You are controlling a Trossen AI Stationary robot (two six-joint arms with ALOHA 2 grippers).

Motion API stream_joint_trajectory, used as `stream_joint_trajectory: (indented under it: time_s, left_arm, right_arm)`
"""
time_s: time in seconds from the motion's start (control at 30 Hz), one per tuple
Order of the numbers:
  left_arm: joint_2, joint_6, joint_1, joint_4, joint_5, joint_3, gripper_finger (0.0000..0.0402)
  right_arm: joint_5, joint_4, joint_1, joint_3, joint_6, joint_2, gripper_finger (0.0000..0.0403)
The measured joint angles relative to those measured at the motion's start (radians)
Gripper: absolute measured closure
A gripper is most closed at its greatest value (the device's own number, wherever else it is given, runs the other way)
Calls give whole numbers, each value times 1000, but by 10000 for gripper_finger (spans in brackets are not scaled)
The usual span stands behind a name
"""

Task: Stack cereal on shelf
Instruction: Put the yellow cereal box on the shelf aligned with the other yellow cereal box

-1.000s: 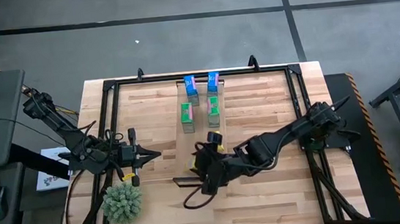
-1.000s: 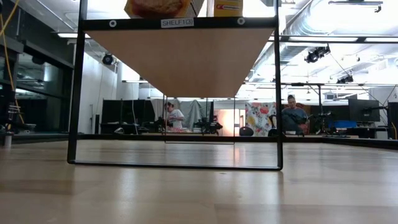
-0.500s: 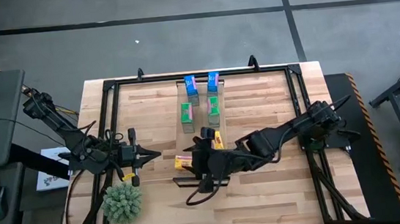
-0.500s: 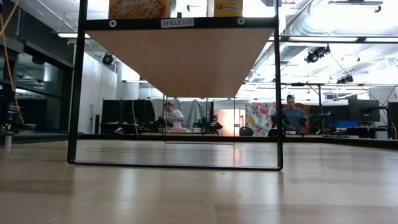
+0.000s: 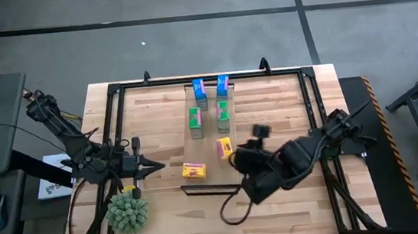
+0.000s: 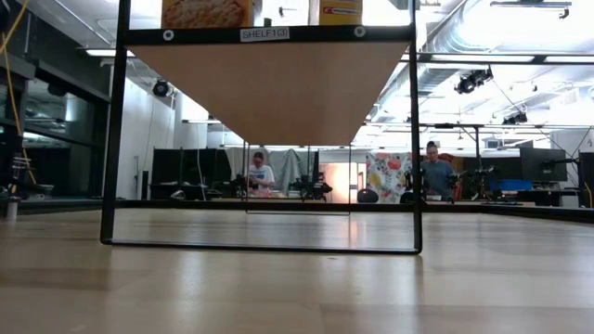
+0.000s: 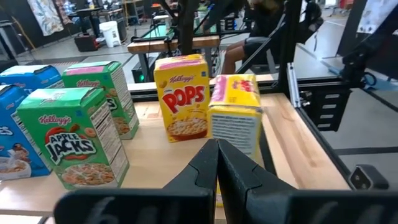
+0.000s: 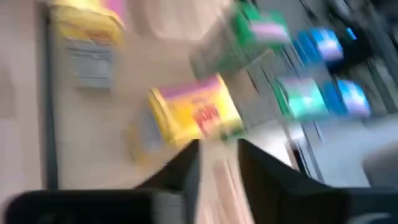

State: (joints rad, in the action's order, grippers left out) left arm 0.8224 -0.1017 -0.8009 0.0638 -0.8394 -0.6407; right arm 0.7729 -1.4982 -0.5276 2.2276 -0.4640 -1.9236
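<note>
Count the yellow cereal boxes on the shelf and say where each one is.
2. One yellow box stands just in front of the right-hand green box; the other yellow box sits apart, nearer the shelf's front edge, toward the left arm. None appear hidden.

We see a spiky green plant (image 5: 128,211) at the butcher-block tabletop's (image 5: 279,202) near-left corner; two people (image 6: 261,173) stand far beyond it.

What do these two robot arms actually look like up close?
Both arms are dark, nearly black, built of jointed segments with black cables looped alongside. The left gripper tapers to a narrow point. The right gripper sits on a bulkier wrist. In the wrist views each one's fingers are matte black and wedge-shaped.
</note>
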Motion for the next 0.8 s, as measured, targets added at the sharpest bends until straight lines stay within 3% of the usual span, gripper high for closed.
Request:
stream_joint_trajectory:
  time_s: [0.07,0.17,0.3,0.5,0.67,0.8]
  left_arm:
    - [-9,1,-10,-1,0,0,402]
    - [-19,0,-23,-1,0,0,401]
    - [-18,0,-36,-5,0,0,401]
    - [-18,0,-40,-2,27,0,402]
    - [-16,-2,-35,-2,80,0,402]
    - [18,-33,-11,-10,260,0,402]
  right_arm:
    - [22,-80,-20,-26,-139,5,333]
    - [1,-34,-54,-155,-153,62,391]
    - [22,-78,-87,-352,-371,167,385]
    - [86,25,-138,-763,-647,405,398]
    - [209,307,-171,-1149,-793,654,402]
    - [332,706,-168,-1438,-698,823,402]
